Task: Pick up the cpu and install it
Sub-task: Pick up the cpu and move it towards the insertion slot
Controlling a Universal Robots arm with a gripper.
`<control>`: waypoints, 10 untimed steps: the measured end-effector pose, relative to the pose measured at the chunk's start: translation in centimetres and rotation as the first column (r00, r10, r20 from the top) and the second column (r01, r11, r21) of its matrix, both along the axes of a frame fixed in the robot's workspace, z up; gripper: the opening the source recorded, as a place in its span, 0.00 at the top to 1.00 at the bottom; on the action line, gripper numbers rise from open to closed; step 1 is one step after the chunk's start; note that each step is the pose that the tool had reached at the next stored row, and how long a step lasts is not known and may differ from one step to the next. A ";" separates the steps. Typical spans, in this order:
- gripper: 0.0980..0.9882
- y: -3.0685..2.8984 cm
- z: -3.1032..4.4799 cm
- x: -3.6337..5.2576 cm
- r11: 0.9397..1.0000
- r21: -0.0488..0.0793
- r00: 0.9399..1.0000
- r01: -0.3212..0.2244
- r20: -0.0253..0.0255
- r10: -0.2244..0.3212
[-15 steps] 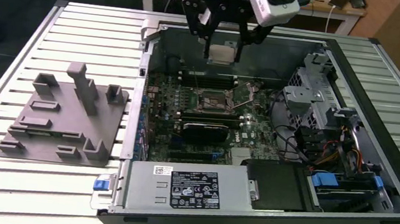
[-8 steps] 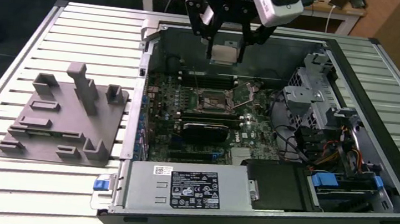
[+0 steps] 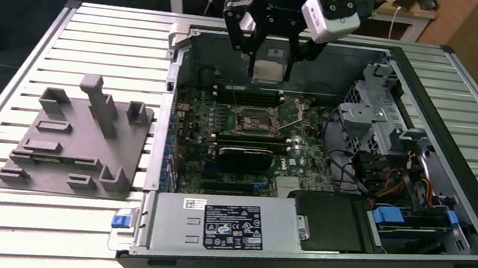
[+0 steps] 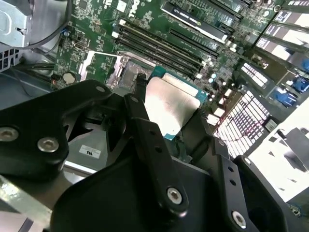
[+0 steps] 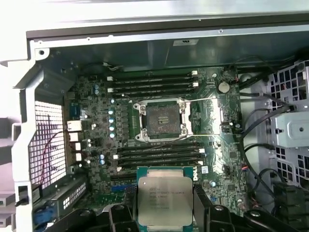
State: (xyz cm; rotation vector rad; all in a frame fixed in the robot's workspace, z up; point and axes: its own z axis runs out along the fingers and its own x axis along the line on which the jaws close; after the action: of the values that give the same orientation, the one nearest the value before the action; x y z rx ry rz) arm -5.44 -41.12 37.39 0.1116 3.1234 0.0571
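My gripper [image 3: 268,70] hangs over the open computer case and is shut on the cpu [image 3: 269,71], a flat square chip with a silver top. In the first wrist view the cpu [image 5: 164,200] sits level between the black fingers [image 5: 120,215], its green rim showing. In the second wrist view the cpu [image 4: 170,104] is pinched at its edges by a black finger [image 4: 145,130]. The bare socket [image 5: 161,119] with its metal frame lies on the motherboard, below and ahead of the held chip. In the exterior view the socket [image 3: 252,120] is beneath the gripper, well apart from it.
Memory slots [image 5: 152,83] run on both sides of the socket. A drive cage [image 3: 385,96] and cables fill the case on the exterior view's right. The power supply [image 3: 225,222] sits at the case's near side. A grey plastic tray with posts [image 3: 78,140] stands on the slatted table [image 3: 34,226].
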 end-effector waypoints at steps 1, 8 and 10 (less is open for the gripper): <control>0.50 0.00 -0.17 0.03 1.000 0.000 1.000 0.000 0.000 0.000; 0.50 0.00 -1.07 0.35 1.000 -0.001 1.000 0.000 0.000 0.000; 0.50 0.00 -1.41 0.43 1.000 -0.001 1.000 0.000 0.000 0.000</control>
State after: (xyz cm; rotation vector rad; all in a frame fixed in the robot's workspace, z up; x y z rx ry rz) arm -5.01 -41.12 35.97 0.1122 3.1235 0.0562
